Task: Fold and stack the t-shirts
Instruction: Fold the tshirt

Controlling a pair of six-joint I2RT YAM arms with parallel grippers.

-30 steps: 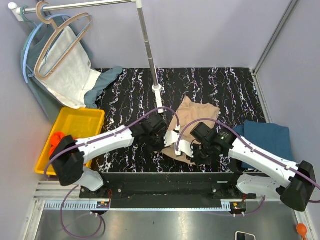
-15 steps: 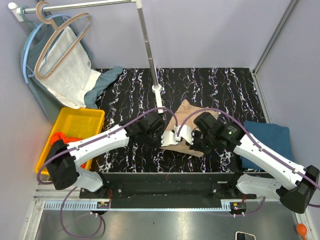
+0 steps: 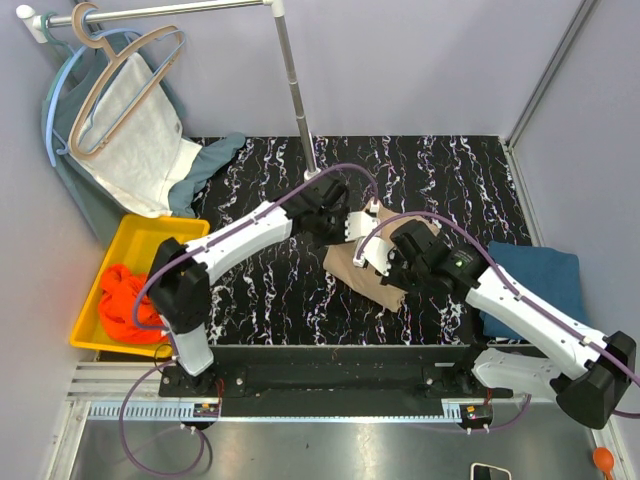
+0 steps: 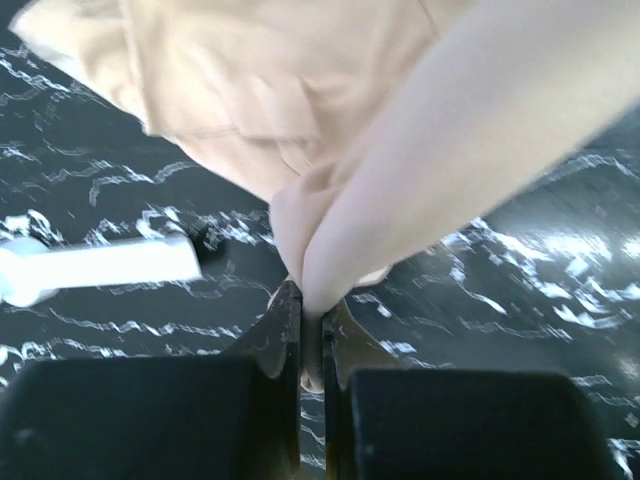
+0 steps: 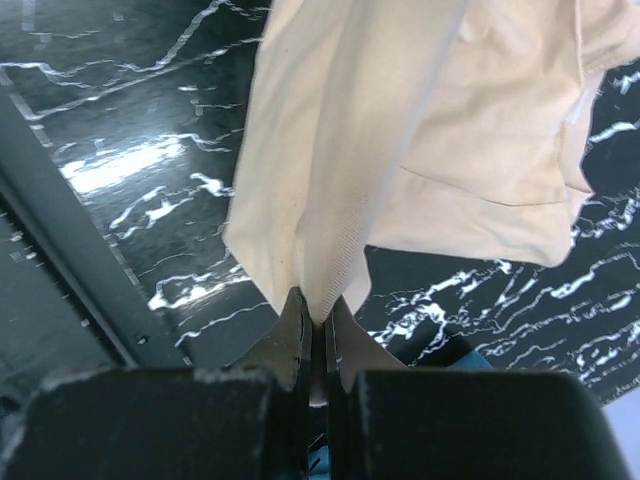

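Note:
The beige-tan t-shirt [image 3: 365, 277] lies bunched at the middle of the black marbled table, held up by both grippers. My left gripper [image 3: 361, 222] is shut on a fold of its cloth [image 4: 300, 100], pinched between the black fingertips [image 4: 285, 320]. Just to its right and nearer, my right gripper [image 3: 378, 258] is shut on another edge of the beige shirt [image 5: 480, 150], which hangs from its jaws. A folded dark teal-blue t-shirt [image 3: 532, 278] rests at the right edge, partly under the right arm. The orange-red t-shirt [image 3: 125, 300] sits crumpled in a yellow bin.
The yellow bin [image 3: 165, 240] stands at the left table edge. A clothes-rack pole [image 3: 297, 95] rises just behind my left gripper; its white foot [image 4: 100, 265] shows in the left wrist view. A hanger with white cloth [image 3: 135, 135] and grey-green garment hangs back left.
My left arm has swung away from the near edge toward the rack pole, carrying its fold of the beige shirt. The right gripper moved slightly farther back too, still holding.

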